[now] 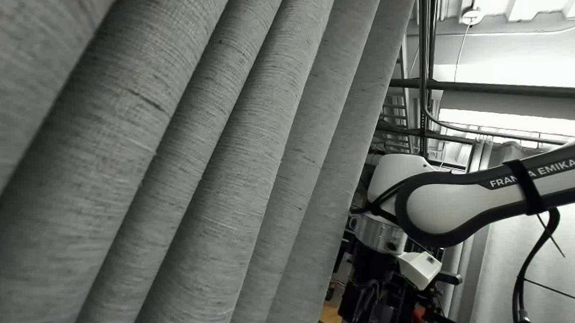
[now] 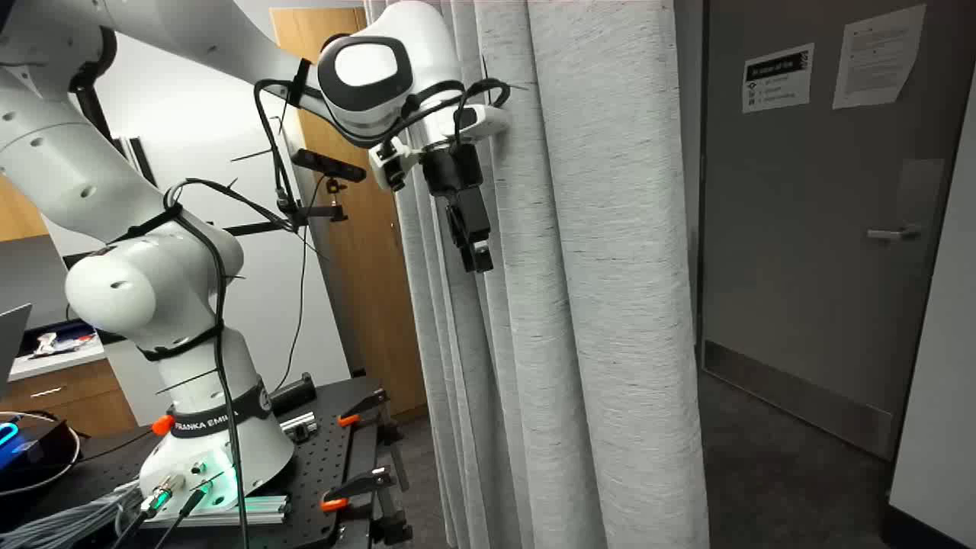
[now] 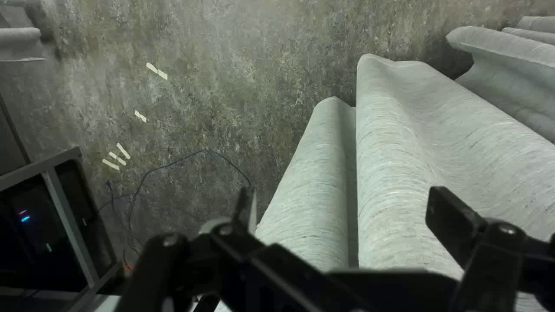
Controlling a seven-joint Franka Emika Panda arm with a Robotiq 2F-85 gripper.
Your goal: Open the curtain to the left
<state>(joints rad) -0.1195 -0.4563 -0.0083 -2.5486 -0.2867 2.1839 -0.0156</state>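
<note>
While the gripper [image 3: 342, 199] points downward with its fingers [image 3: 453, 223] spread wide apart, the curtain [image 2: 610, 267] hangs close beside it, pale folds [image 3: 388, 173] filling much of the gap between those fingers in the wrist view; whether the curtain touches either one, I can't quite tell.

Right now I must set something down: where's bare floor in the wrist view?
Floor lies bare between the pale strips and the curtain. Lower down it's crowded: a cable crosses, and curtain folds show within the open pincer.
</note>
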